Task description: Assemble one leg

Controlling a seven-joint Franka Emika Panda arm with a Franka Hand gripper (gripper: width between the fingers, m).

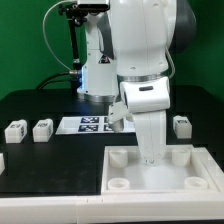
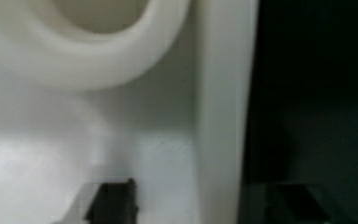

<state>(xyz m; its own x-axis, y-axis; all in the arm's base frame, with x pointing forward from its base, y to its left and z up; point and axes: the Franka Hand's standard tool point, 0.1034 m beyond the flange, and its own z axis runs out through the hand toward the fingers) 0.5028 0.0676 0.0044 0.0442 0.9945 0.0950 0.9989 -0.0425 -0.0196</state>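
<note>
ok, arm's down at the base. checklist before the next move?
1. Loose legs in view: ok, two at the exterior view's left, one at its right.
2. Fingers open or shut: partly open, a gap shows between the tips.
3. Anything held: nothing; the base edge runs between the fingers.
4. Base flat on the table: ok.
5. Corner socket empty: ok, nothing seated in it in the wrist view.
</note>
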